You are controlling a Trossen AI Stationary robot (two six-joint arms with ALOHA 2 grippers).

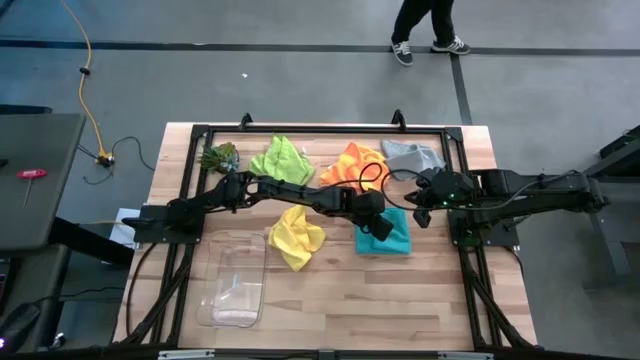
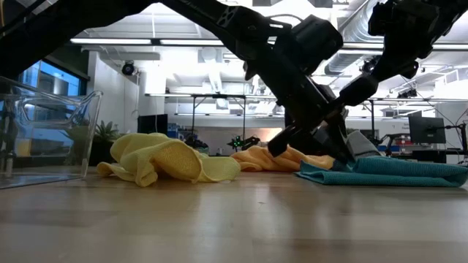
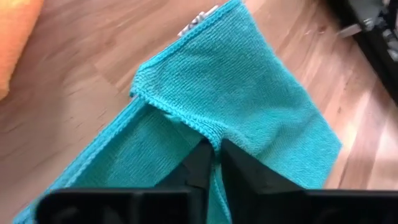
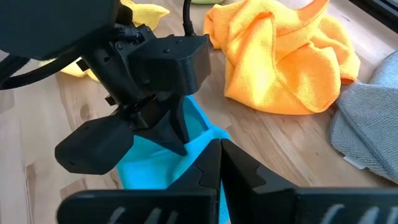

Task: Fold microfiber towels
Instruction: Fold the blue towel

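Mid-table, my left gripper (image 3: 212, 163) pinches a turned-over edge of the teal towel (image 1: 392, 232), my right gripper (image 1: 420, 208) closed beside it; the first fold looks underway, four towels still crumpled.

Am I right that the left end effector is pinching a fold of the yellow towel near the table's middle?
Not quite: the left end effector is shut on the teal towel, as the left wrist view shows. The yellow towel lies untouched beside it.

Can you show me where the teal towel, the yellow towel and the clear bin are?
teal towel (image 1: 395, 236), high view, flat right half.
yellow towel (image 1: 295, 238), high view, crumpled middle.
clear bin (image 1: 236, 318), high view, near wall.
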